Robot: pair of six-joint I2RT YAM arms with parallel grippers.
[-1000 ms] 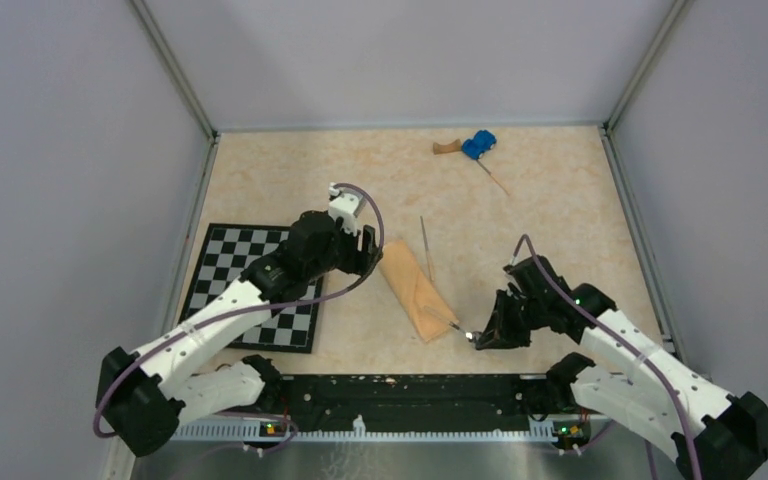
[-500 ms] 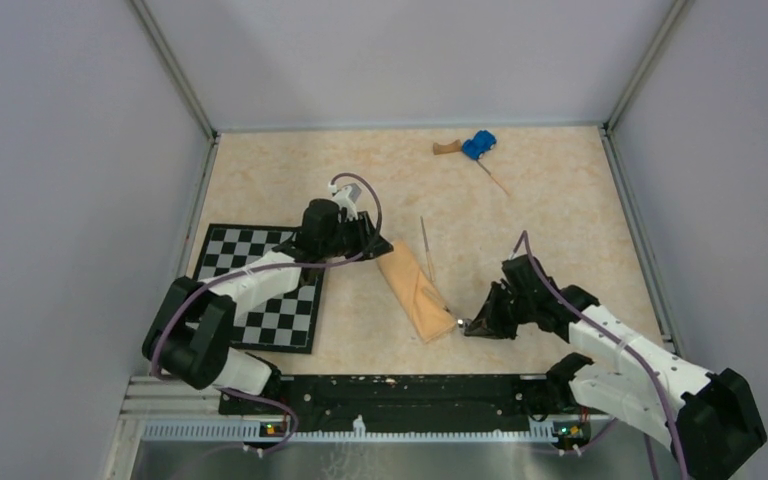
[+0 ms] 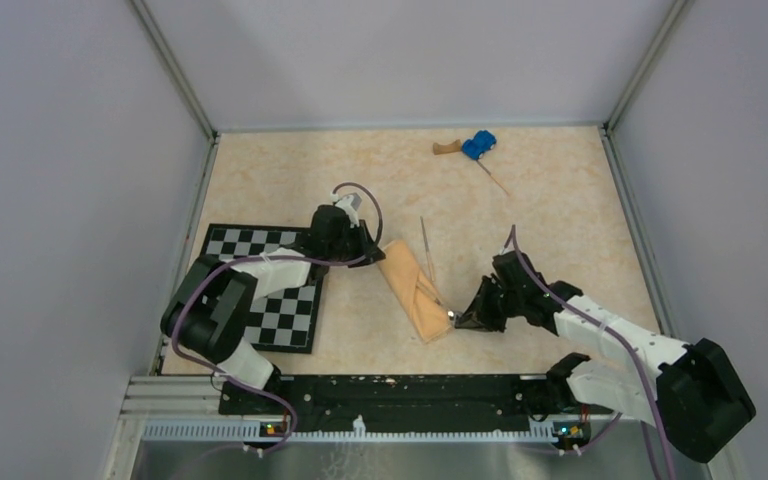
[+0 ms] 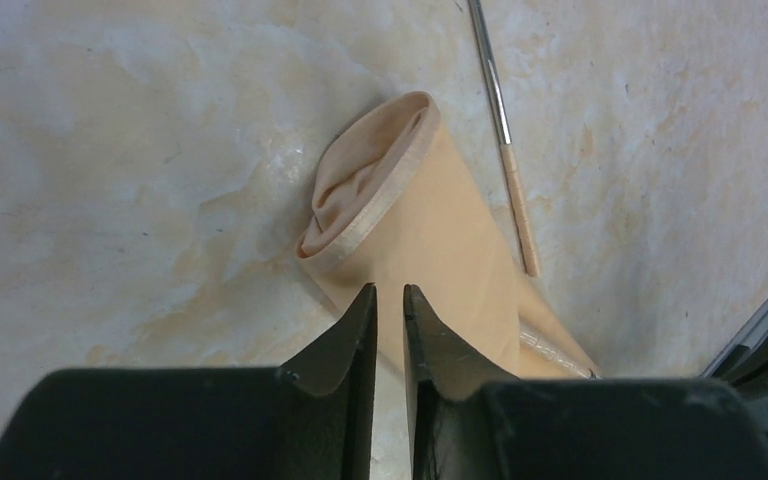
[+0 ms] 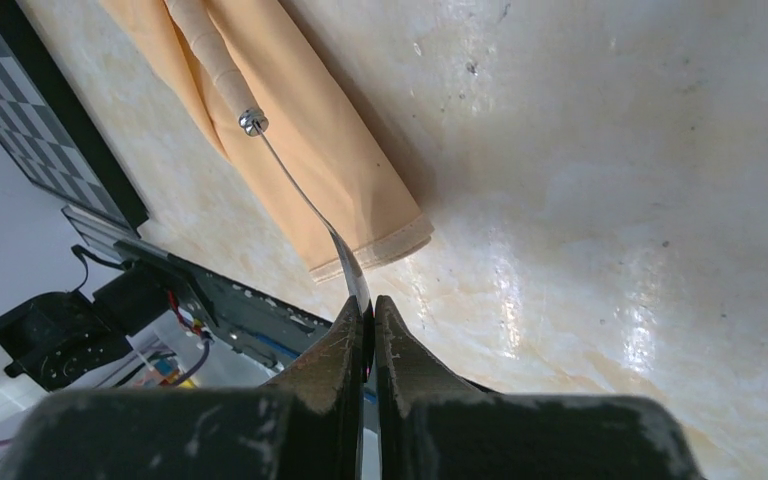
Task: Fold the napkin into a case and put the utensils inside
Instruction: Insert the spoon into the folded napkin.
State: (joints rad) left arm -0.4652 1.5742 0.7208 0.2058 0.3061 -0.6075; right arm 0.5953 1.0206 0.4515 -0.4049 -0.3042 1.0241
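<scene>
Left gripper (image 4: 390, 290) jaws have drawn in to a narrow slit at the far end of the case (image 4: 450, 240); whether they nip the cloth, I can't tell. Right gripper (image 5: 371, 300), clamped on a thin silver utensil (image 5: 300, 195), has slid in toward the case's near end, and the utensil's tip now lies on the cloth. A second slim utensil (image 4: 500, 110) lies just beside the case. The checkerboard mat (image 3: 290, 320) sits left under the left arm, with the blue toy car (image 3: 478, 145) and brown block (image 3: 445, 149) close together at the back.
</scene>
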